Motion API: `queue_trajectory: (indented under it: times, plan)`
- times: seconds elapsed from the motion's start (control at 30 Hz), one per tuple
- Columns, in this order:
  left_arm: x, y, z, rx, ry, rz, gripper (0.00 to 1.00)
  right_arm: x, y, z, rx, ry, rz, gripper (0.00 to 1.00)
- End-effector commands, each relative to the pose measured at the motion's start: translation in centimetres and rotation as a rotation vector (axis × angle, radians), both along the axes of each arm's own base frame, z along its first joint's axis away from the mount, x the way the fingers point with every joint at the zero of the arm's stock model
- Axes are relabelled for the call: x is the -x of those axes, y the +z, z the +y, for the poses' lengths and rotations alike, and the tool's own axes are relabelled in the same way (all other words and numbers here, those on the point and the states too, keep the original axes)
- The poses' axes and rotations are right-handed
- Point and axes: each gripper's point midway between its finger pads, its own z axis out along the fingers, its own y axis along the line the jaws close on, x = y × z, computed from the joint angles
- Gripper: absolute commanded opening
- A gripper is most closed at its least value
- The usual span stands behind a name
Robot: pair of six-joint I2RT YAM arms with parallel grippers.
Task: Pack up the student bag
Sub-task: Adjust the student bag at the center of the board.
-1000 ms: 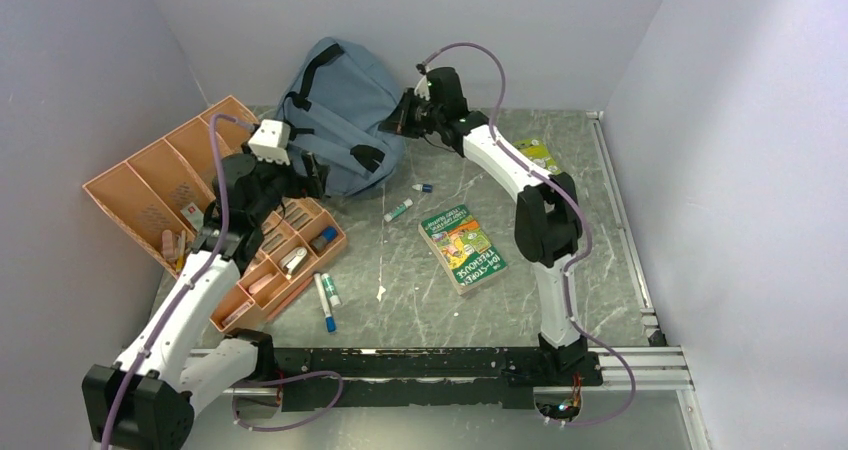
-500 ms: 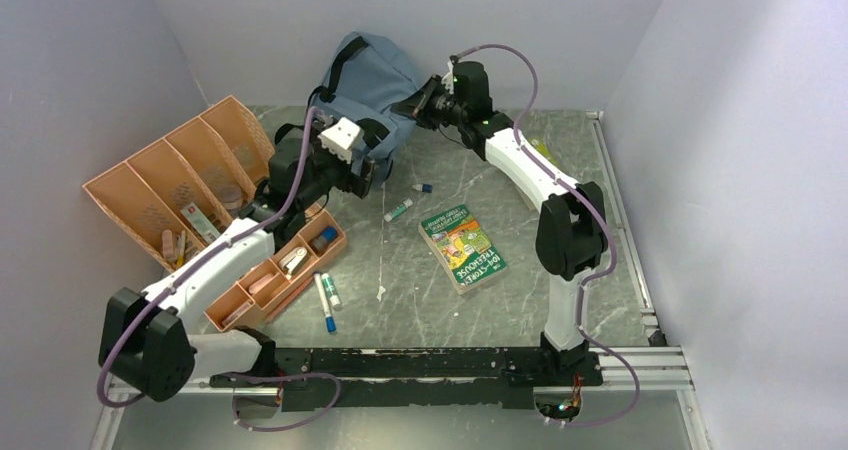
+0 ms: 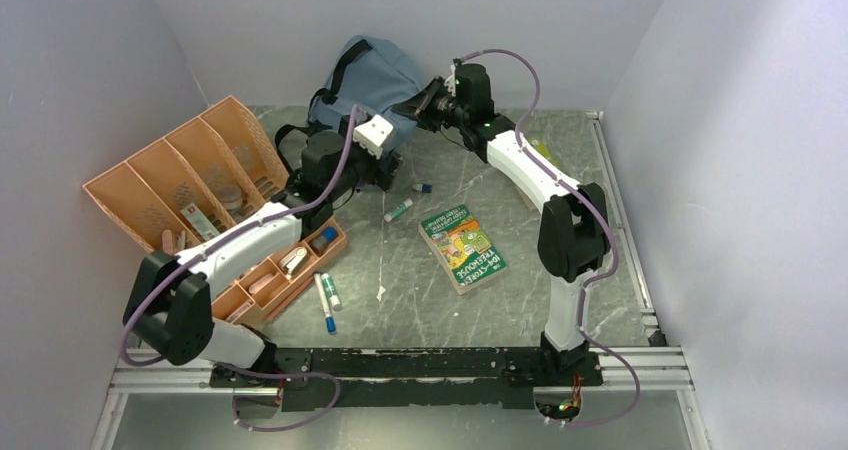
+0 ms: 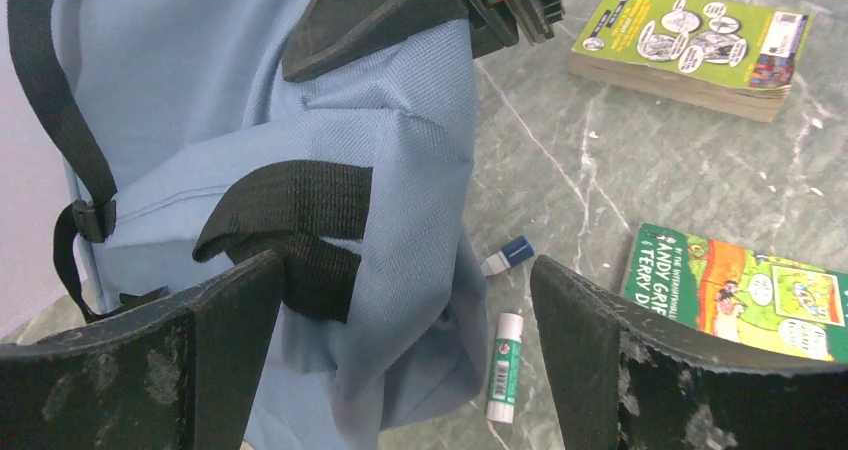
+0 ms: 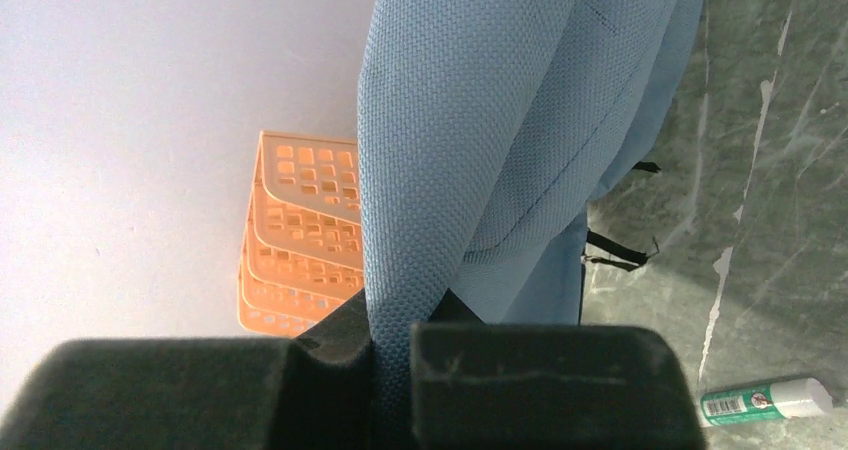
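Note:
The grey-blue student bag (image 3: pixel 372 78) with black straps stands at the back of the table, lifted on its right side. My right gripper (image 3: pixel 417 102) is shut on a fold of the bag's fabric (image 5: pixel 440 200). My left gripper (image 3: pixel 385 168) is open just in front of the bag's lower right corner; in its wrist view the bag (image 4: pixel 250 130) and a black strap loop (image 4: pixel 290 215) sit between the wide-apart fingers (image 4: pixel 590 360). A green glue stick (image 3: pixel 398 209) lies by the bag, also in the left wrist view (image 4: pixel 503 365) and the right wrist view (image 5: pixel 765 400).
An orange compartment tray (image 3: pixel 170 180) with small items stands at left, a second tray section (image 3: pixel 285 260) beside it. A green book (image 3: pixel 462 247) lies mid-table, another book (image 3: pixel 537 153) at back right. Two markers (image 3: pixel 326 300) and a small blue-capped item (image 3: pixel 423 187) lie on the table.
My left arm swung right from the tray to the bag's front corner. My right gripper lifted the bag's fabric up and right, and the bag shifted with it.

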Motion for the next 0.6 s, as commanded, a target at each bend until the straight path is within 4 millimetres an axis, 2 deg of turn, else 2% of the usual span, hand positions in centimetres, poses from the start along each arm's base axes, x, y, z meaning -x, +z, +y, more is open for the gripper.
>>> queue_trajectory:
  times: [0.0, 0.1, 0.2, 0.37, 0.4, 0.57]
  plan:
    - [-1.8, 1.6, -1.2, -0.008, 0.029, -0.073, 0.97, -0.2, 8.2, -1.4, -0.128, -0.045, -0.176, 0.0]
    - [-2.7, 0.6, -0.7, -0.06, 0.09, -0.071, 0.96, 0.2, 8.8, -1.4, -0.131, -0.036, -0.185, 0.0]
    - [-3.4, 0.5, 0.1, -0.088, 0.148, -0.075, 0.86, 0.5, 9.0, -1.3, -0.132, -0.022, -0.189, 0.0]
    - [-4.3, 0.9, 0.8, -0.137, 0.203, -0.079, 0.6, 0.9, 9.0, -1.3, -0.124, -0.004, -0.197, 0.0]
    - [-4.3, 1.2, 1.0, -0.14, 0.211, -0.087, 0.5, 1.0, 9.0, -1.5, -0.115, -0.006, -0.202, 0.02]
    - [-4.6, 3.9, 1.7, -0.152, 0.244, -0.131, 0.09, 1.1, 9.0, -3.4, -0.056, -0.059, -0.235, 0.27]
